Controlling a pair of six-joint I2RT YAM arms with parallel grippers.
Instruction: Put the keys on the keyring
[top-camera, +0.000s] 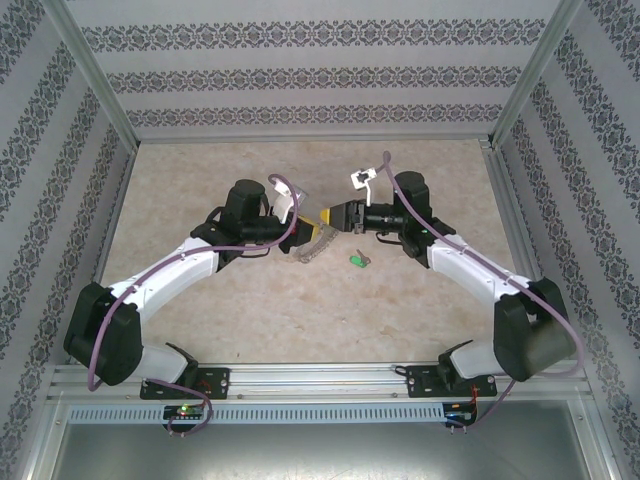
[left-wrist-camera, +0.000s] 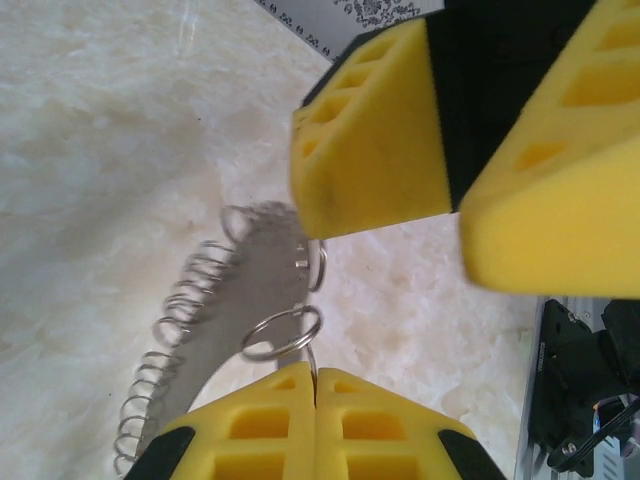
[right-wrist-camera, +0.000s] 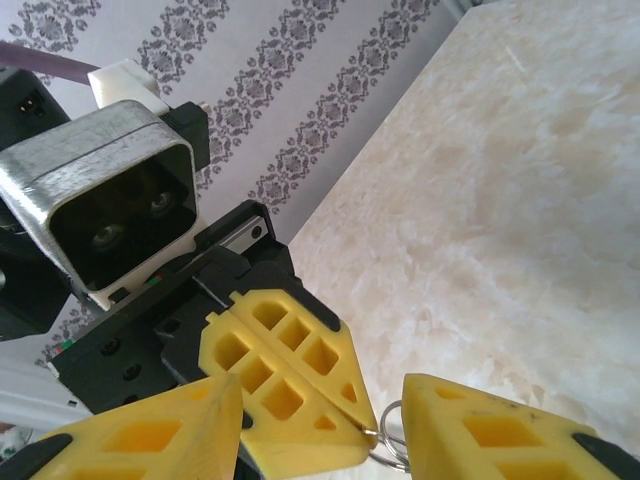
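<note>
The beige marbled tabletop (top-camera: 250, 320) is boxed in by patterned wall panels (top-camera: 300, 60) at 9, 12 and 3 o'clock, with a metal rail (top-camera: 320, 378) along its 6 o'clock edge.

In the top view the left arm (top-camera: 170, 275) reaches up from 7 o'clock and the right arm (top-camera: 470, 265) from 5 o'clock. Their tips nearly meet just above the middle of the tabletop.

The left claw (top-camera: 312, 232) is closed, its two yellow fingers (left-wrist-camera: 270, 420) pressed flat together, and it grips the keyring. The right claw (top-camera: 330, 217) is open. In its own wrist view its yellow fingers (right-wrist-camera: 500, 430) stand apart, with the left claw's tip between them. Neither finger touches that tip.

The keyring (left-wrist-camera: 255, 275) hangs off the tabletop from the left claw's tip. In the top view it trails from there toward 7 or 8 o'clock. It is a silvery band fringed with many small wire loops. One small split ring (left-wrist-camera: 283, 333) sits right at the pinched fingertips.

The key (top-camera: 358, 261), with its green head, lies flat on the tabletop. It is near the two claws, at about 4 o'clock from where they nearly meet, and touches neither claw nor the keyring.
</note>
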